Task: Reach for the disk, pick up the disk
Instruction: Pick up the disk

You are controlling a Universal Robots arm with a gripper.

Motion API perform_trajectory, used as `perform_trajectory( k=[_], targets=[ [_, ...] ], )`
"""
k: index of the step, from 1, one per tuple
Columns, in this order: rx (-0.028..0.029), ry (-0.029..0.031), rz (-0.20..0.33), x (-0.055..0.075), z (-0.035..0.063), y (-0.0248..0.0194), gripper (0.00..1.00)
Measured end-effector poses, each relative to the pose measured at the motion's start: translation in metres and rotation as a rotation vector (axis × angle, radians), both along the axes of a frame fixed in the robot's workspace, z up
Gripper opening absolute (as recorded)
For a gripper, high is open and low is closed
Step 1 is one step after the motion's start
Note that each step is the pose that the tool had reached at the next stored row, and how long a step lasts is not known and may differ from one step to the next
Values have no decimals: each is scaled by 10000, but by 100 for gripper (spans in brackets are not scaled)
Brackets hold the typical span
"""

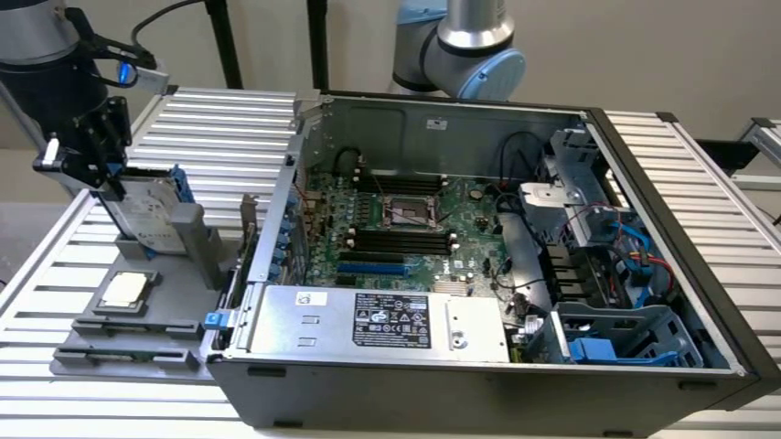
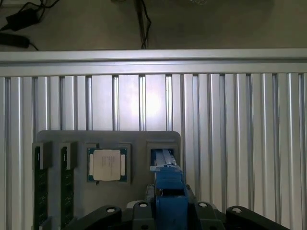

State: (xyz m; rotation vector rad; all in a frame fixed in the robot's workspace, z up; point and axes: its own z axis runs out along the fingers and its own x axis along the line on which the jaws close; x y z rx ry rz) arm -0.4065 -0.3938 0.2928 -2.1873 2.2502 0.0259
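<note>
The disk (image 1: 146, 219) stands on edge in the slot of a grey stand (image 1: 201, 242) at the exterior view's left, silver with a blue rail along its edge. My gripper (image 1: 112, 187) comes down on its top end, with black fingers against both faces, shut on it. In the wrist view the disk's blue rail (image 2: 169, 184) sits tightly between the jaws of the gripper (image 2: 170, 199), above the slot in the grey stand (image 2: 110, 139). The disk's lower end is hidden in the slot.
A small square chip (image 1: 126, 290) (image 2: 106, 165) lies on the grey tray beside the slot, with memory sticks (image 2: 38, 187) further along. An open computer case (image 1: 488, 375) with a silver power supply (image 1: 379, 320) stands close on the exterior view's right. Everything rests on a ribbed aluminium table (image 2: 230, 110).
</note>
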Motion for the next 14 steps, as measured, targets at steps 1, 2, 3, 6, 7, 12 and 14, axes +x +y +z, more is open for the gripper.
perform_trajectory(
  k=[1,2,3,6,7,12,14],
  targets=[
    [0,0,0,0,0,0,33],
    [0,0,0,0,0,0,33],
    [0,-1,0,0,2,0,33],
    [1,-2,0,0,37,0,33],
    [0,-1,0,1,63,0,33],
    [0,0,1,16,266,0,33],
    [0,0,1,25,357,0,33]
  ],
)
